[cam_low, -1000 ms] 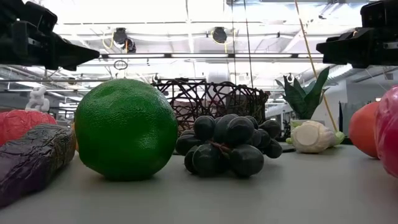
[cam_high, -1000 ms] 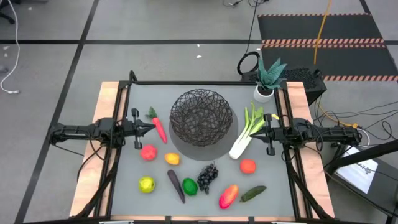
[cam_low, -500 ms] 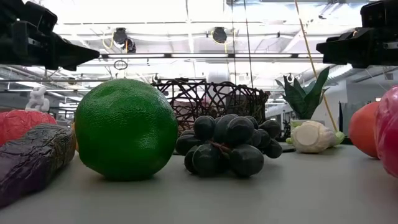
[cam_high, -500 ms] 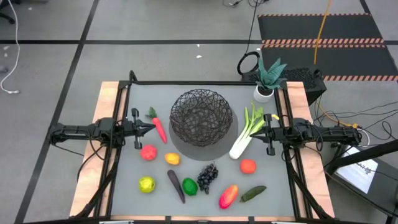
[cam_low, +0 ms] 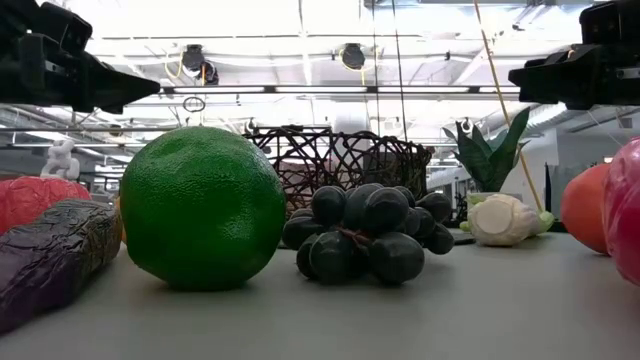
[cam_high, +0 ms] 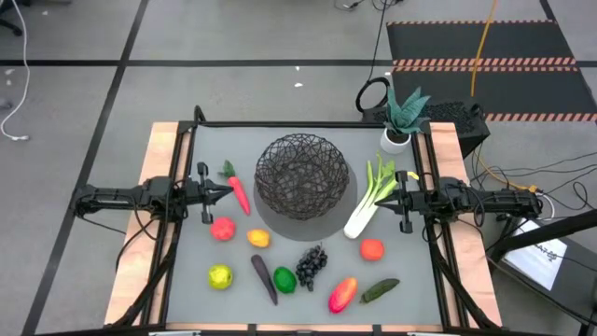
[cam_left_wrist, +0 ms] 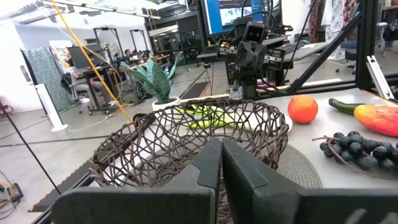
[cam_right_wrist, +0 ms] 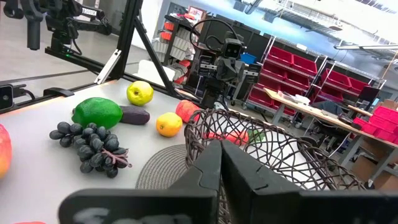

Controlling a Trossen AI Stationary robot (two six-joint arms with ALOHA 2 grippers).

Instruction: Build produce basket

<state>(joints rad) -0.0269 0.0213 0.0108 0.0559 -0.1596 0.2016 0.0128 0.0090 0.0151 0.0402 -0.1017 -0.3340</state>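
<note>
Quick count of what's out on the counter (cam_high: 187, 280): one wire basket (cam_high: 301, 175), sitting on one round grey mat (cam_high: 328, 220). Produce, one of each: carrot (cam_high: 238, 191), leek (cam_high: 371, 194), red fruit (cam_high: 222, 228), small orange fruit (cam_high: 258, 239), yellow-green fruit (cam_high: 219, 276), green fruit (cam_high: 284, 279), eggplant (cam_high: 263, 278), bunch of dark grapes (cam_high: 312, 264), orange-red fruit (cam_high: 372, 249), red-and-yellow mango-looking one (cam_high: 342, 294), cucumber (cam_high: 380, 290). So eleven loose pieces. Plus one potted plant (cam_high: 401, 119) at the corner, and two robot arms.
</note>
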